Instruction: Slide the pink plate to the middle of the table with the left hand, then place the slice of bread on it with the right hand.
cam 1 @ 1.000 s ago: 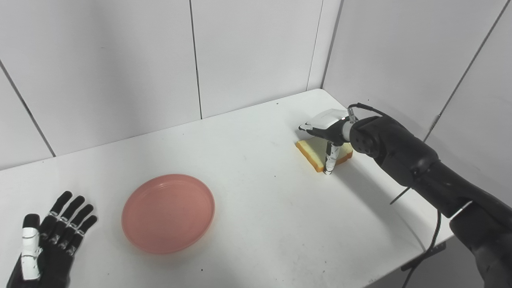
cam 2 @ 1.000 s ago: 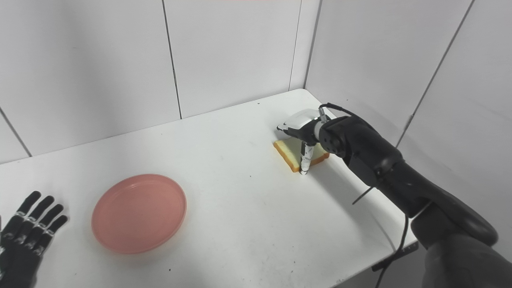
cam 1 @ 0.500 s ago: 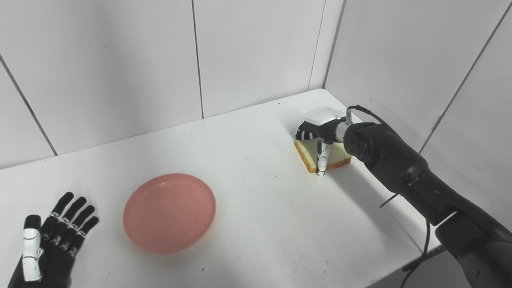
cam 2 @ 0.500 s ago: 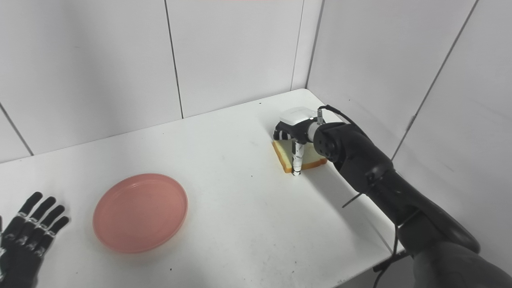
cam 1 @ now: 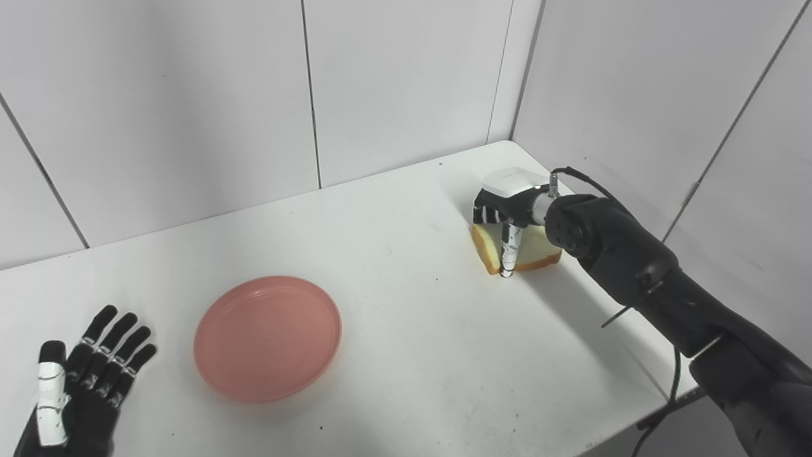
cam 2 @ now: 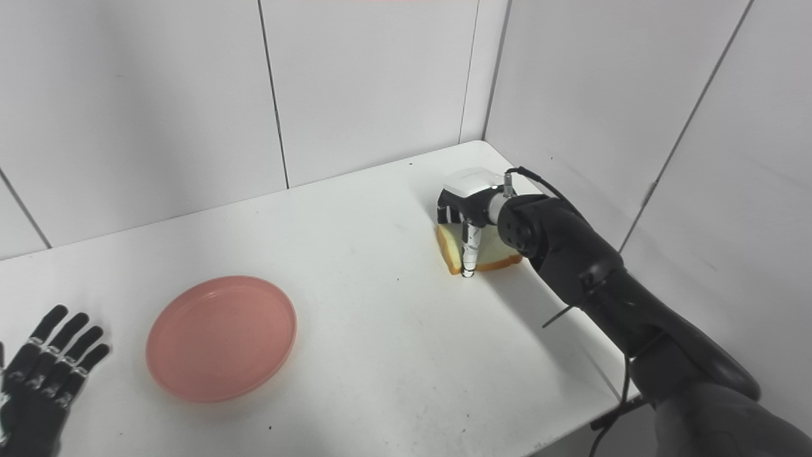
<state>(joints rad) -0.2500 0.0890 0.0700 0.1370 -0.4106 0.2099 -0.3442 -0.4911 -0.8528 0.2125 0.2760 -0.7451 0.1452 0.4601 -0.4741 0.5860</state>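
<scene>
Apparently the plate (cam 1: 267,337) already sits mid-surface, left robot hand (cam 1: 79,388) resting apart, empty. Right robot hand (cam 1: 507,212) curls over the bread (cam 1: 536,249) at the far right corner, seemingly pinching it; lift and placing remain.

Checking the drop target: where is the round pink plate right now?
The round pink plate lies flat on the white table, left of centre, beside the open left hand.
</scene>
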